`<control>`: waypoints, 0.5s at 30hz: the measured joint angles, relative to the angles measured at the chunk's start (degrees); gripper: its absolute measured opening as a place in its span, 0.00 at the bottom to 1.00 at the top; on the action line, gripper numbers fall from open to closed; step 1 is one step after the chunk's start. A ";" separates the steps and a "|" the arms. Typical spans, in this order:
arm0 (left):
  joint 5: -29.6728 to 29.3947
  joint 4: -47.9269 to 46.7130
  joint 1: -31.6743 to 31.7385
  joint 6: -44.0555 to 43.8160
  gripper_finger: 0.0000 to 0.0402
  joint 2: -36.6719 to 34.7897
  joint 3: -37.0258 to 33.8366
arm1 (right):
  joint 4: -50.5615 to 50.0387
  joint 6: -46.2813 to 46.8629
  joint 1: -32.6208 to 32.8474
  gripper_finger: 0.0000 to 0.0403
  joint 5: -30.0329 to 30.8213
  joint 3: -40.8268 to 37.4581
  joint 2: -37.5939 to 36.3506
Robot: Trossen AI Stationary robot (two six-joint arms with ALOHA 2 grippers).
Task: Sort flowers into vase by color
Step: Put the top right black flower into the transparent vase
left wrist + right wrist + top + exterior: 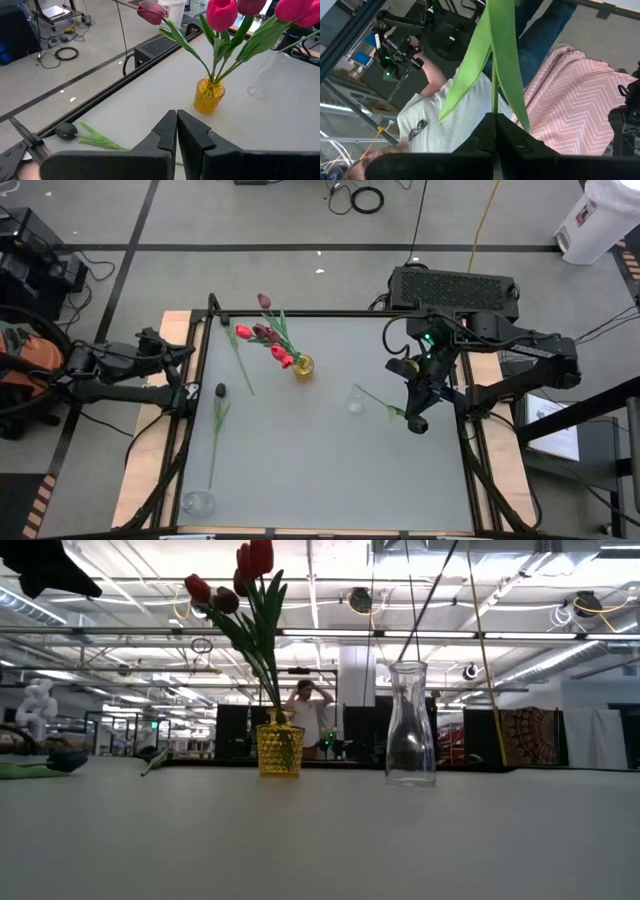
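A yellow vase [302,367] [279,747] [209,95] holds several red and pink tulips [272,338] [245,585]. To its right stands a clear glass vase [355,400] [411,725]. My right gripper [413,420] [495,116] is just right of that vase, shut on a green-stemmed flower [385,404]; the flower's head is hidden. Two near-black tulips lie flat on the table. My left gripper [190,392] [176,131] is shut and empty at the table's left edge, beside the dark tulips. My right gripper pinches the flower's thin green stem [494,106] between its two fingers, below two long leaves [470,70]. The flower is lifted clear of the table. Its stem runs from the fingers toward the clear vase, with the free end [360,389] by the vase's mouth.
A second clear vase [197,502] stands at the near left corner. A black frame rail [300,313] runs along the table's far edge. The table's near half [330,480] is bare grey surface but for the clear vase and a tulip's stem at its left. A person [305,710] stands in the room behind.
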 joint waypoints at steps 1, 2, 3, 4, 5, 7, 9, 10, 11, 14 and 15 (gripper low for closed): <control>0.00 0.00 -0.02 0.00 0.05 0.00 0.00 | 0.00 -0.01 0.00 0.00 -0.01 0.00 -0.05; 0.00 0.00 -0.02 0.00 0.05 0.00 0.00 | -0.07 -0.01 0.00 0.00 -0.02 0.00 -0.06; 0.00 0.00 -0.01 0.01 0.05 0.00 0.00 | -0.21 -0.01 0.00 0.00 -0.02 0.00 -0.05; 0.02 0.00 -0.01 0.02 0.05 0.00 0.00 | -0.32 -0.01 0.00 0.00 0.00 0.00 -0.04; 0.06 0.00 -0.01 0.02 0.05 0.00 0.00 | -0.30 -0.01 0.00 0.00 -0.01 0.00 -0.04; 0.07 0.00 -0.02 0.02 0.05 0.00 0.00 | -0.30 -0.05 0.00 0.00 -0.02 0.00 -0.05; 0.11 0.00 0.00 0.02 0.05 0.00 0.00 | -0.31 -0.06 0.00 0.00 -0.02 0.00 -0.04; 0.11 0.00 -0.02 0.02 0.05 0.00 0.00 | -0.31 -0.05 0.00 0.00 -0.02 0.00 -0.04; 0.11 0.00 0.00 0.02 0.05 0.00 0.00 | -0.32 -0.05 0.00 0.00 -0.02 0.00 -0.04; 0.12 0.00 0.00 0.02 0.05 0.00 0.00 | -0.37 -0.06 0.00 0.00 -0.07 0.00 -0.06; 0.13 0.00 -0.01 0.02 0.05 0.00 0.00 | -0.39 -0.05 0.00 0.00 -0.07 0.00 -0.04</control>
